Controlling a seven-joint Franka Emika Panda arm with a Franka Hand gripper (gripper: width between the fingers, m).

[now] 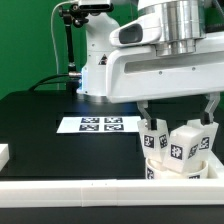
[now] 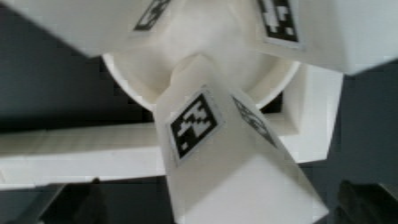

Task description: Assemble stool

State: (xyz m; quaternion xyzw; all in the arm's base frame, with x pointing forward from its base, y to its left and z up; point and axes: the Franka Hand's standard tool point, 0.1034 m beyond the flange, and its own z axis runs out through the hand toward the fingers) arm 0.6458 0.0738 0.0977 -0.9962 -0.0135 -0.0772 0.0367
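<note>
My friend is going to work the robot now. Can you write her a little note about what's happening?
Gripper: low over the stool, fingers either side of the legs; whether it grips one, I cannot tell.
White round plastic seat: by the long white rail, at the exterior view's right.
Blocky white tagged legs: standing up from the seat; the wrist view shows one leg close up.
Marker board: flat mid-table.
Left: check every leg is seated firmly.

I see a green wall behind a black table edged by a white rail. The marker board lies flat mid-table. A dark stand, maybe a camera mount, rises at the back.
</note>
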